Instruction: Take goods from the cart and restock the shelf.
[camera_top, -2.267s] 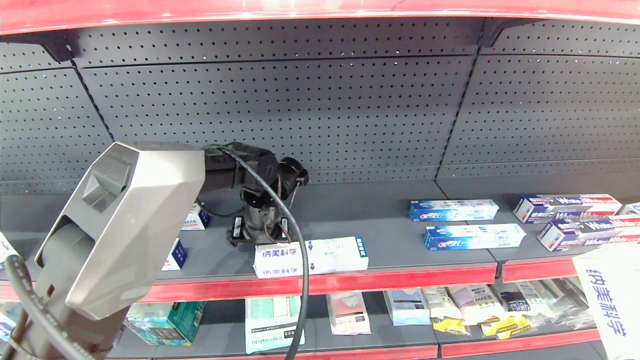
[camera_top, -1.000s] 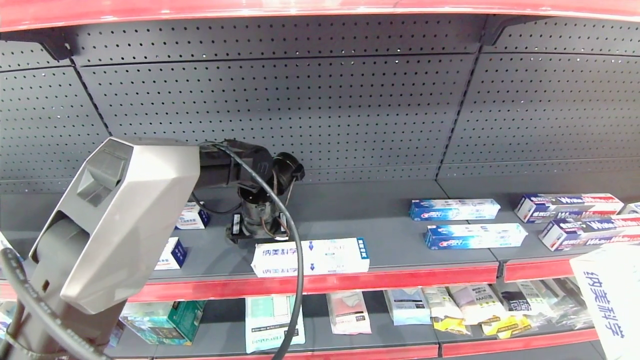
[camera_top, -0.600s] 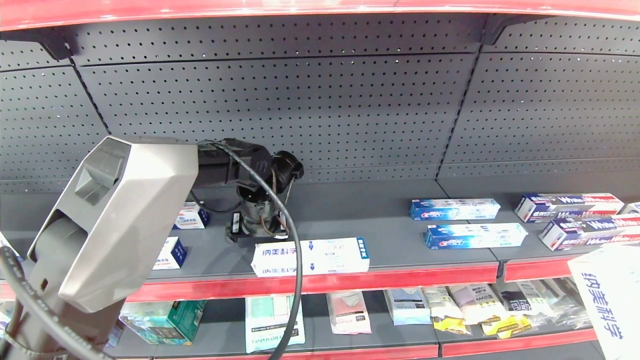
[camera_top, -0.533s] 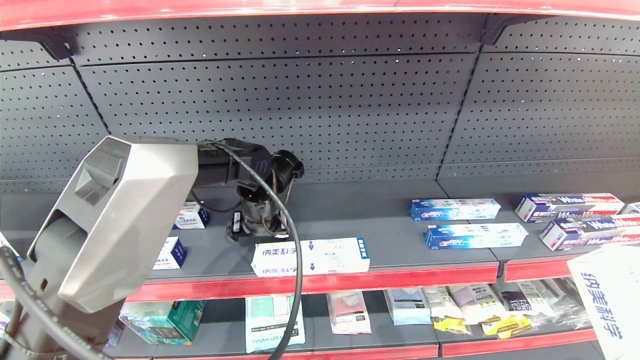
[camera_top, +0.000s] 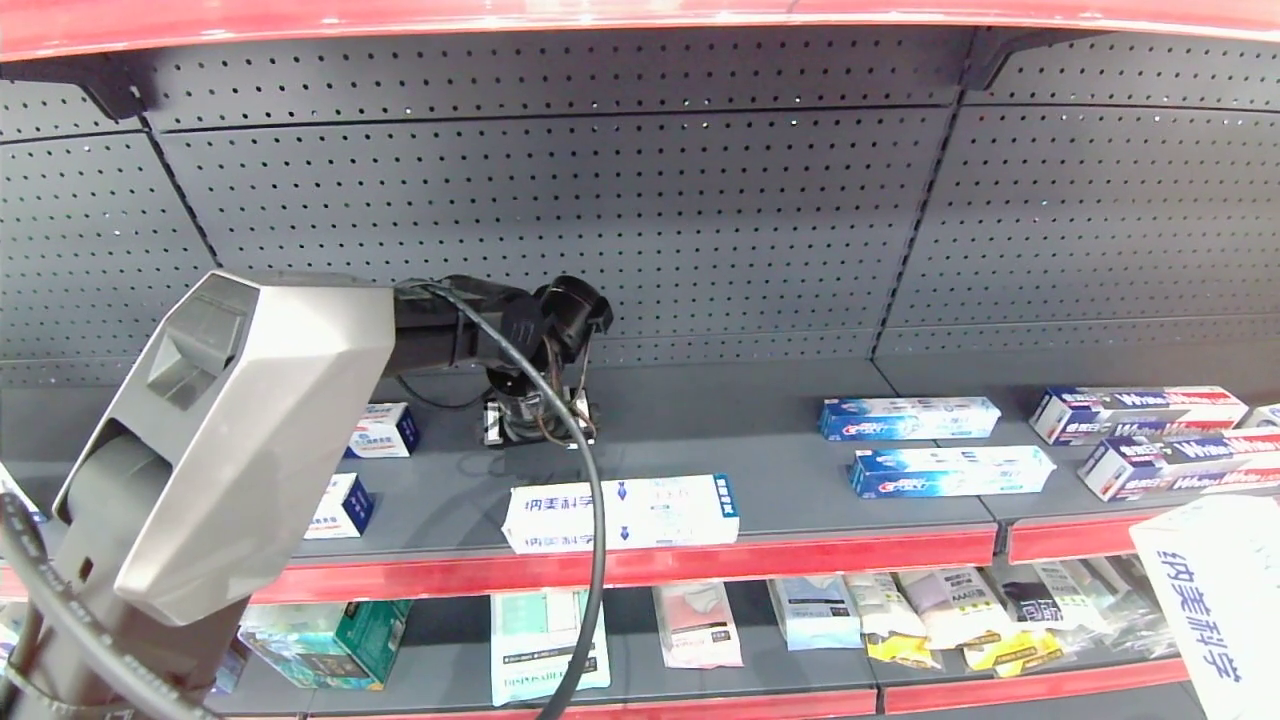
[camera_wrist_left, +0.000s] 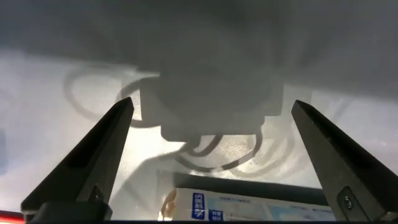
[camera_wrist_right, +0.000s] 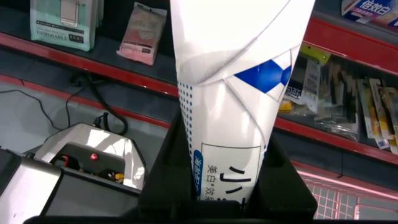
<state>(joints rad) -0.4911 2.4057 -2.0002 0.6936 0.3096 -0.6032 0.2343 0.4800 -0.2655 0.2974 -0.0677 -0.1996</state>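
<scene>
Presently, left gripper (camera_wrist_left: 208, 177): released, empty, above grey metal shelf (camera_top: 780, 480).
Shelved white rectangular pack (camera_top: 622, 512): near edge, just nearer than left gripper.
Right gripper (camera_wrist_right: 225, 193): grasping second white blue-printed pack (camera_wrist_right: 233, 93), near right.

Two white packs (camera_top: 620, 512), two blue toothpaste boxes (camera_top: 905, 419), perhaps three purple-ended boxes (camera_top: 1135, 414), two small boxes (camera_top: 380, 431).

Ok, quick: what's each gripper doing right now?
Left gripper: jaws open, empty.
Right gripper: shut on the white pack.
</scene>
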